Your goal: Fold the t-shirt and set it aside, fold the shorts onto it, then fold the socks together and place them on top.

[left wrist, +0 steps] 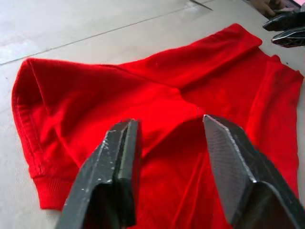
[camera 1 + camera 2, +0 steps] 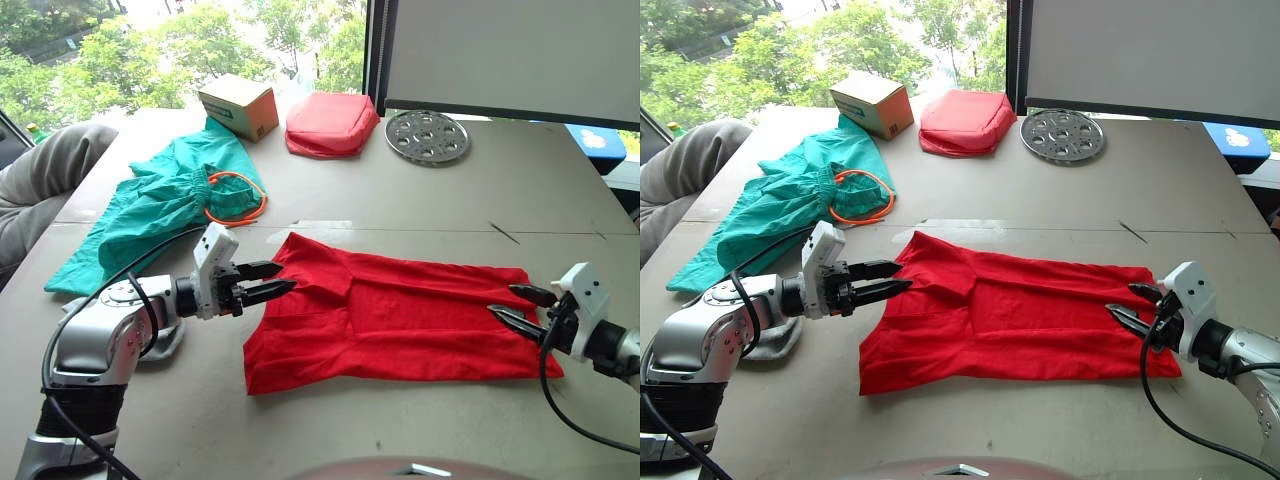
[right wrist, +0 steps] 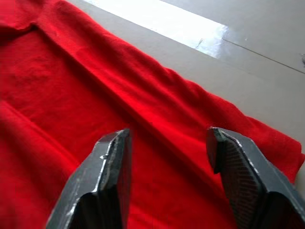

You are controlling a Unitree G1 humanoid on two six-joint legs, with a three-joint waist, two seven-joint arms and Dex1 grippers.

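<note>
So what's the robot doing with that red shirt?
It's getting ready to fold it. The t-shirt lies spread on the table, its sides already turned in. The left claw and the right claw are both open, one at each end of the shirt, not gripping it. The shorts wait in a heap farther back on the robot's left.

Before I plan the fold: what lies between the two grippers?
In the left eye view, only the t-shirt spans between the left gripper and right gripper, lying flat on the table.
</note>
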